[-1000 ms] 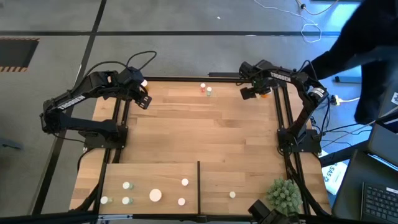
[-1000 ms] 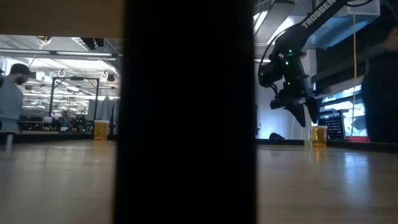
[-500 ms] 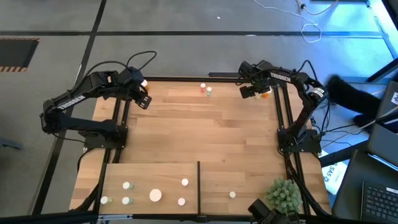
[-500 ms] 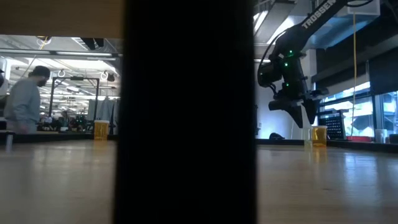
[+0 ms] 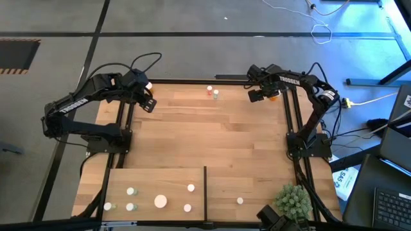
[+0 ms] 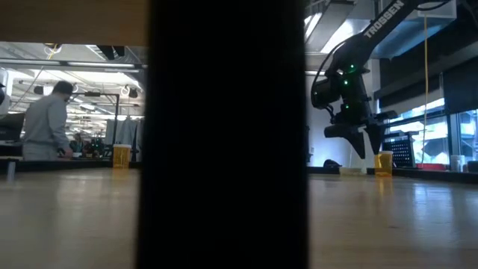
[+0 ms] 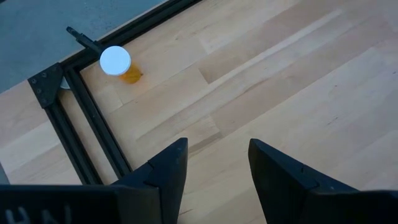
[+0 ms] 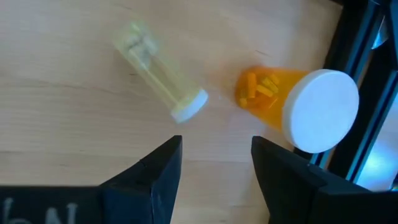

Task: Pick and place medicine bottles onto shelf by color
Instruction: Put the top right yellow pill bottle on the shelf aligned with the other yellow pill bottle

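Note:
My right gripper (image 8: 214, 165) hangs open over the table's far right corner. An orange medicine bottle (image 8: 292, 106) with a white cap stands just off its right finger. A greenish bottle (image 8: 160, 78) sits beyond the left finger and seems to lie on its side. My left gripper (image 7: 214, 168) waits open above the far left corner, short of another orange bottle (image 7: 118, 63). Two small bottles (image 5: 212, 92) stand at the far edge's middle. The shelf (image 5: 122, 179) lies along the near edge with several bottles left of its divider (image 5: 205, 192) and one (image 5: 239, 201) right of it.
Black frame rails (image 5: 292, 122) run along the table's edges beside both corner bottles. A spiky green plant ball (image 5: 294, 200) sits at the near right corner. In the low view the divider (image 6: 224, 134) blocks the middle. The planked tabletop's centre (image 5: 205, 138) is bare.
A person standing off the table's far right corner has moved out of the high view. My right gripper and the greenish bottle have shifted a little; my left gripper and the other bottles have kept still.

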